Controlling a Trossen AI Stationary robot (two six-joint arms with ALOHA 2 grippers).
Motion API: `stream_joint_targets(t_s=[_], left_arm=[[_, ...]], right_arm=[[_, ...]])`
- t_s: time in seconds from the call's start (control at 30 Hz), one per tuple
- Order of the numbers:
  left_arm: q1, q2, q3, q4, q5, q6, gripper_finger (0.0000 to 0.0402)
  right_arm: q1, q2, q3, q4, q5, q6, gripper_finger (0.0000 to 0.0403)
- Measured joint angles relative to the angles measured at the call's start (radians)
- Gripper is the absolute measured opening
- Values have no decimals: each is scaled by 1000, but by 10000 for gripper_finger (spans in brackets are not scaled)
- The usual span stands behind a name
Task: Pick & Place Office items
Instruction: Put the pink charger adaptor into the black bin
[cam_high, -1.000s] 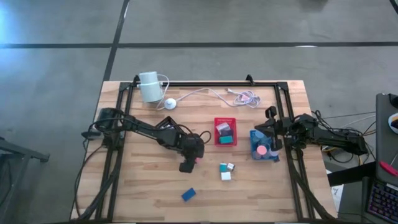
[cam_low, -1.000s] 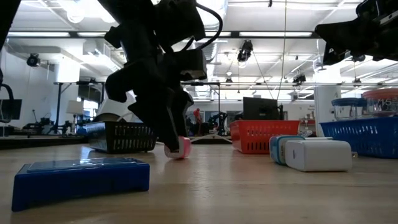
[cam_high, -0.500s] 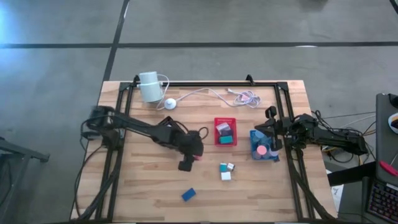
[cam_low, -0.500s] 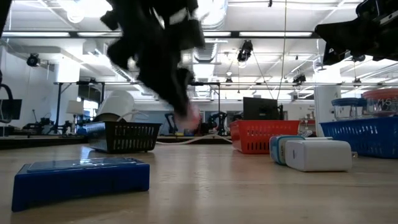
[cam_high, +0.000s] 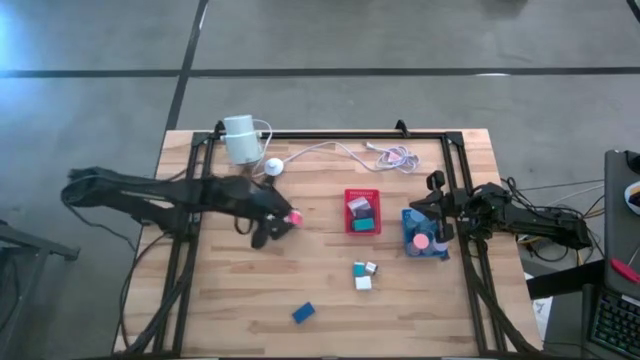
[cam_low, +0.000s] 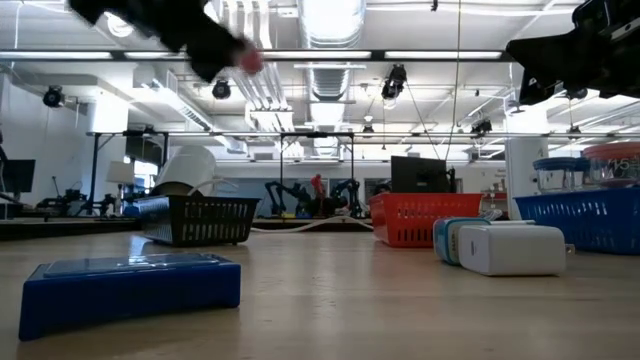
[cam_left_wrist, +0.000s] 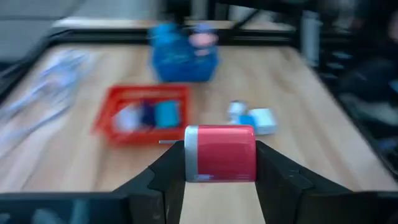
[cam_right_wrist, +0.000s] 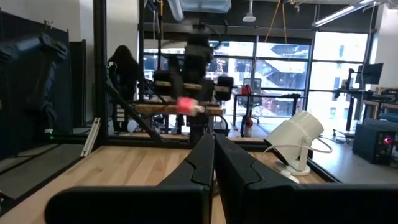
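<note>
My left gripper (cam_high: 283, 224) is shut on a small pink cylinder with a white end (cam_left_wrist: 221, 154) and carries it high above the table; the piece also shows in the high view (cam_high: 294, 216) and the low view (cam_low: 250, 61). A blue block (cam_high: 303, 313) lies flat near the table's near edge. White and teal blocks (cam_high: 364, 276) lie together on the wood. The red tray (cam_high: 363, 196) holds several pieces. The blue tray (cam_high: 410, 222) holds more, a pink one (cam_high: 422, 241) among them. My right gripper (cam_right_wrist: 214, 163) is shut and waits over the blue tray's far left corner. My left gripper pinches the pink cylinder between its two fingers, one finger (cam_left_wrist: 169, 171) at the white end (cam_left_wrist: 191, 154) and the other at the opposite end. The cylinder lies crosswise between the fingers. It is lifted clear of the table.
A white cylinder (cam_high: 240, 139) with its cable (cam_high: 340, 150) stands at the far edge. A black tray (cam_low: 200, 220) shows in the low view. A dark frame (cam_high: 330, 134) runs round the table. Bare wood lies between the blue block and the left arm.
My left gripper has risen from the table with the pink cylinder in its fingers, and has swung toward the table's far and left side. The arm has drawn back to the left. The cylinder, on the wood a second ago, is now lifted clear.
</note>
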Motion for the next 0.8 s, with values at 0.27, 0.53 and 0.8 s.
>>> stream_joint_targets(t_s=[0.27, 0.53, 0.8], left_arm=[[38, -251, -316, -28, -136, -321, 154], [36, -157, -354, -73, -242, -388, 154], [36, 79, -235, -188, -320, -386, 154]], right_arm=[[0, 0, 0, 1, 0, 0, 8], [0, 1, 0, 4, 0, 8, 8], [0, 1, 0, 4, 0, 15, 8]])
